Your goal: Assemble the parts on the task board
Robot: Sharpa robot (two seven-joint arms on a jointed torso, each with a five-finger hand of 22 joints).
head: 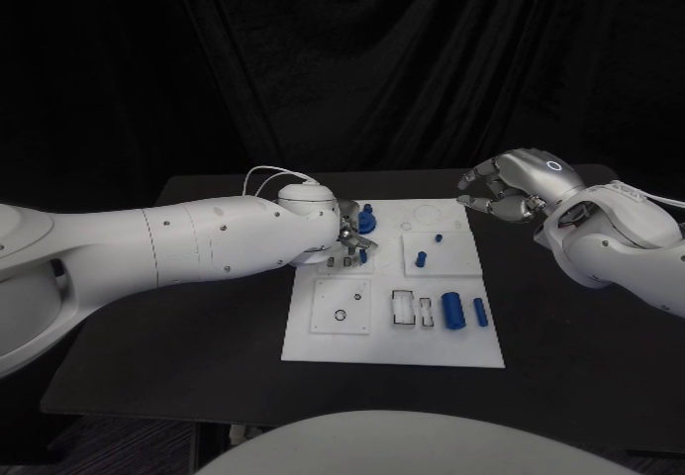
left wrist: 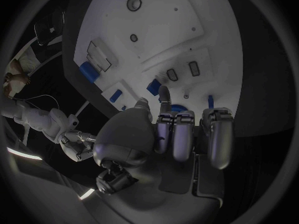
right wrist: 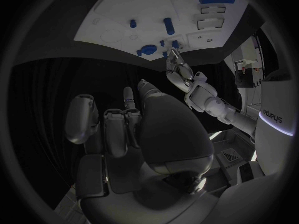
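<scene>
The left hand (head: 348, 240) is hovering over the far left corner of the task board (head: 326, 338), fingers curled, holding nothing I can make out, just beside a blue part (head: 367, 218). The right hand (head: 503, 190) is hanging curled and empty past the far right corner. The parts are looking light, rigid and slick; pinching their sides should suit.

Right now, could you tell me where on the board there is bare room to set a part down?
The board's near strip along the front edge is bare, as is its far right corner beyond the small peg. It is crowded by the left hand at the far left, and around the big cylinder and slots.
</scene>
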